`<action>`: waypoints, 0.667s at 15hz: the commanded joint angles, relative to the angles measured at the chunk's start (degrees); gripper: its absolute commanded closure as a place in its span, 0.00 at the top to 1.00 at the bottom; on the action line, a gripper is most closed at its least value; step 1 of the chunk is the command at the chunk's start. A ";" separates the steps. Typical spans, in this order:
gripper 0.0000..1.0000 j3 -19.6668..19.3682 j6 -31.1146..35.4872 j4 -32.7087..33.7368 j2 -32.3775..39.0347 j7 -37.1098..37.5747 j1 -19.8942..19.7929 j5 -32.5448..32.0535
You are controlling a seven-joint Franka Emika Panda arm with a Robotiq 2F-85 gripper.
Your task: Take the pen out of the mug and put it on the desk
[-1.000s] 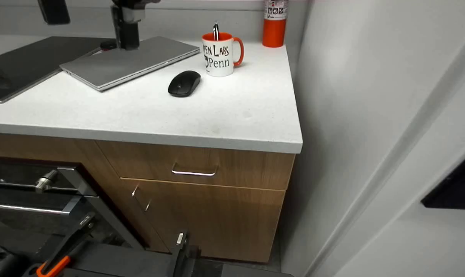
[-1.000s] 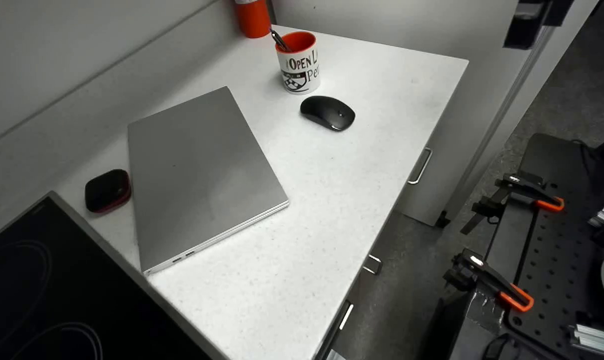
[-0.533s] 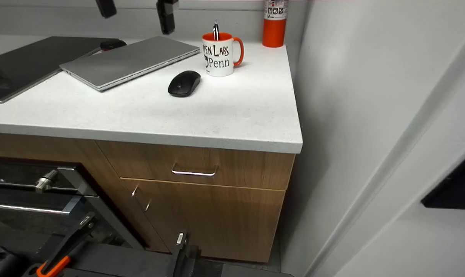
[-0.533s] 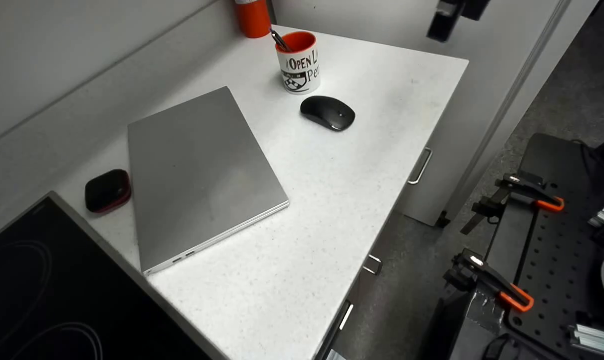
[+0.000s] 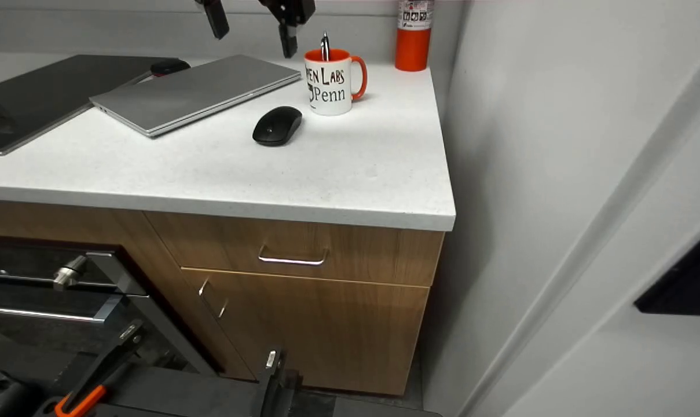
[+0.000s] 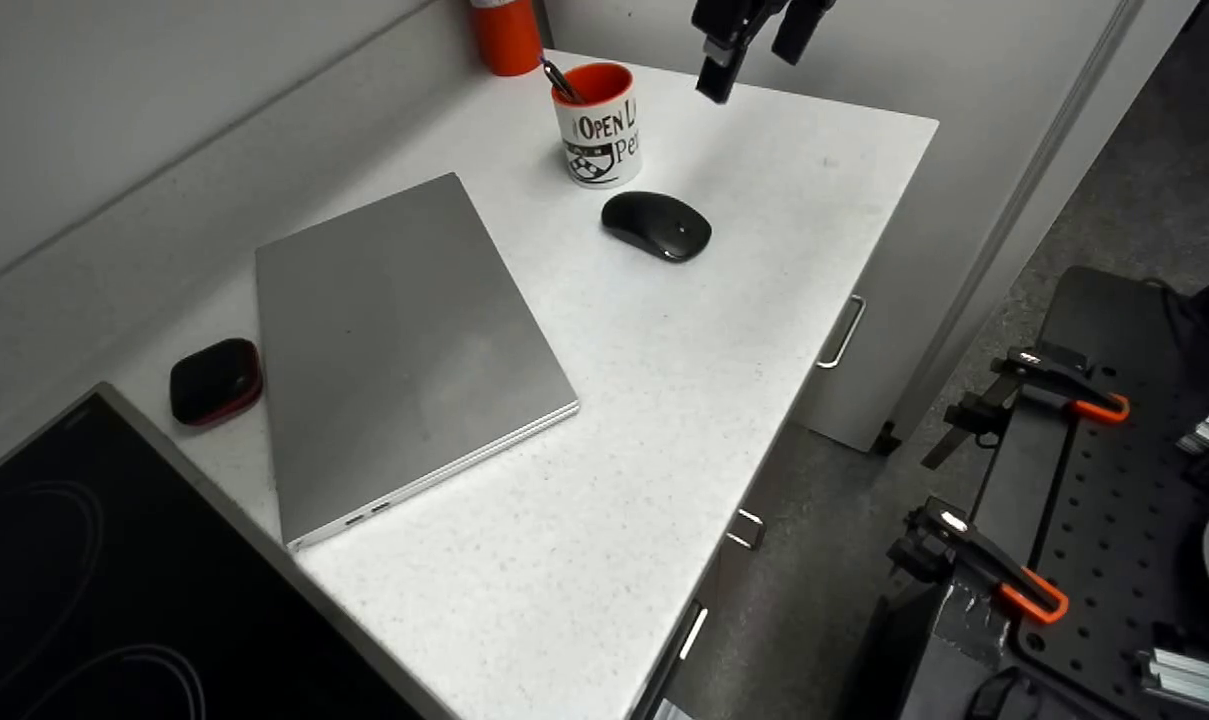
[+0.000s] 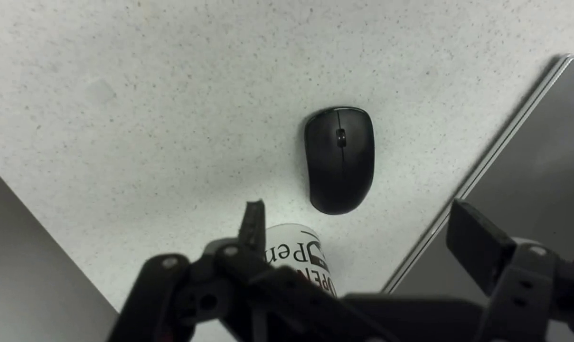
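Pen leans in the red-lined white mug, top sticking out.

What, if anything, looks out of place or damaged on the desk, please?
Two small things: the closed laptop lies askew on the desk, one corner right by the cooktop, an odd spot for electronics; and the wrist view shows a faint pale patch, too indistinct to identify. The mug stands upright.

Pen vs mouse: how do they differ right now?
The pen is slim and stick-like; the mouse is broad and rounded. The pen leans inside the mug, its lower end hidden; the mouse lies flat on the desk, fully visible. Shared: the open gripper holds neither.
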 commanded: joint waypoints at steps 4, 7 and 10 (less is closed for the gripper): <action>1.00 0.42 -0.14 -0.08 -0.42 -0.11 -0.44 0.19; 1.00 -0.68 5.68 2.81 4.68 -1.81 1.20 3.58; 1.00 -0.72 13.25 5.58 9.90 -2.62 1.84 5.20</action>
